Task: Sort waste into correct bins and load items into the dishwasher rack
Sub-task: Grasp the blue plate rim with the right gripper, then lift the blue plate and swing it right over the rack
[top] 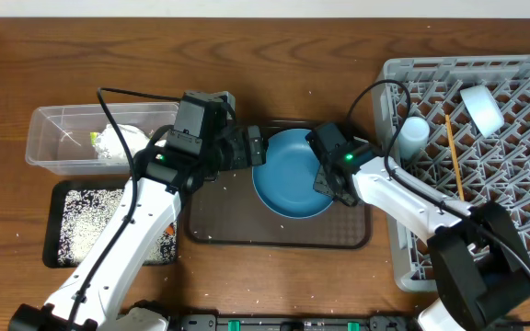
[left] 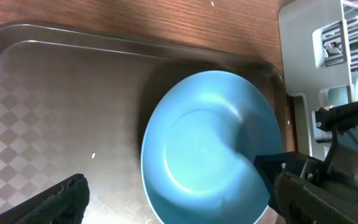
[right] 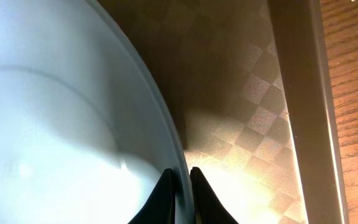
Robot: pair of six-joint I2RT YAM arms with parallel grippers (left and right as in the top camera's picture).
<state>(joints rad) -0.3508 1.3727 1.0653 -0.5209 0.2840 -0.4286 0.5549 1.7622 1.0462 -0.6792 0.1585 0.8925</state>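
My right gripper (right: 181, 173) pinches the right rim of the blue plate (top: 288, 179), which lies on the brown tray (top: 237, 225). My left gripper (top: 258, 149) gapes wide beside the plate's left edge (the wrapper (top: 118, 142) in the clear tub (top: 44, 138) shows a green-yellow label, too small to read).

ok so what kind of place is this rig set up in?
Probably a lab tabletop staged as a dish-clearing station: a grey dishwasher rack sits on a wooden table, a blue plate lies on a brown serving tray, and a clear tub and black tray hold waste.
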